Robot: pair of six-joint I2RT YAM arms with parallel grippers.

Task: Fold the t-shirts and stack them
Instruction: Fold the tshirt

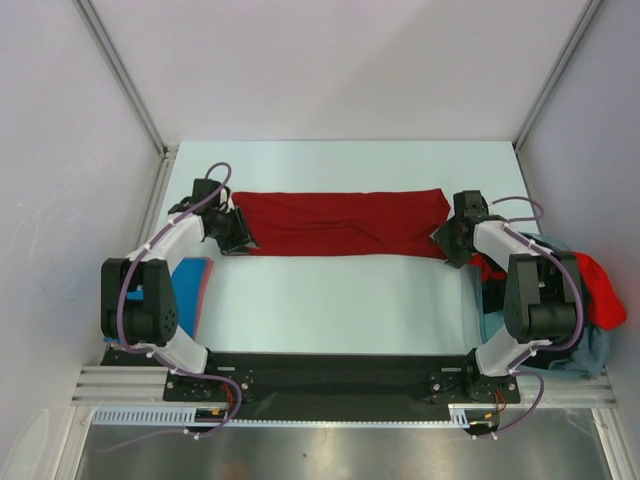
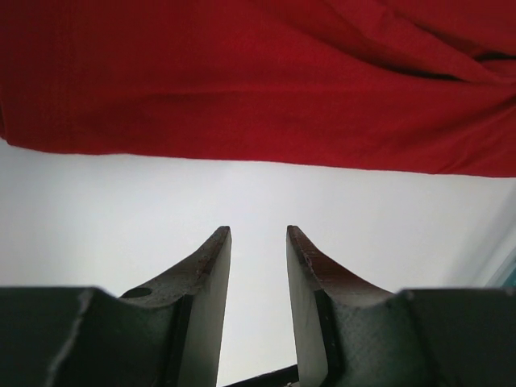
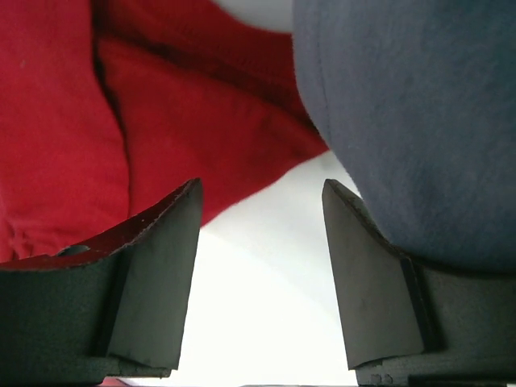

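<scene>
Well, the dark red shirt [image 1: 345,222] is only a long strip, other shirts [image 1: 600,290] wait, and the half-open left gripper [image 2: 258,230] and wide-open right gripper [image 3: 261,185] hold nothing.

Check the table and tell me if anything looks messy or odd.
The heap of shirts on the right of the table is jumbled, not folded. The dark red shirt is creased at its right end.

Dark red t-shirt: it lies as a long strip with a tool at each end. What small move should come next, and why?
Probably ease both tools forward onto the ends of the dark red t-shirt and close. The left tool and right tool stand open and empty, with red cloth just ahead, so neither grips it yet.
</scene>
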